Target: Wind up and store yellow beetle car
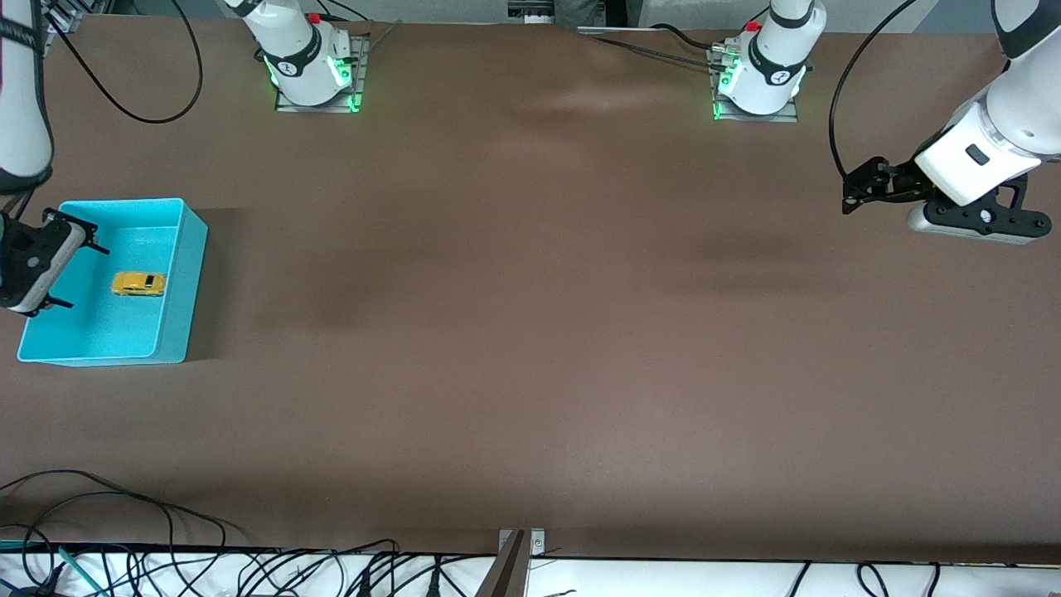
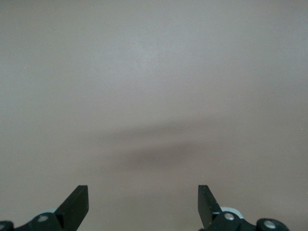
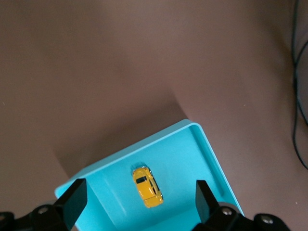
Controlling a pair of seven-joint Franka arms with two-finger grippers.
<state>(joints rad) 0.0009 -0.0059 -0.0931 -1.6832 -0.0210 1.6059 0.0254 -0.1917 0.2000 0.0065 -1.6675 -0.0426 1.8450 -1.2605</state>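
the yellow beetle car [image 1: 138, 283] lies loose on the floor of the blue bin [image 1: 186, 274], stored, so the right gripper [image 1: 73, 267] hangs over the bin spread and empty while the left gripper [image 1: 847, 197] waits, also spread, over bare table toward the left arm's end

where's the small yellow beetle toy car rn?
The small yellow beetle toy car lies in the turquoise plastic bin at the right arm's end, under the open right gripper.

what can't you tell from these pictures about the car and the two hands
- Yellow beetle car in the teal bin: too small in front and right wrist views to show any winding mechanism or whether it is wound.
- Right hand, open over the bin: partly cut off by the front view's edge.
- Left hand, open over bare table: only fingertips show in its wrist view.
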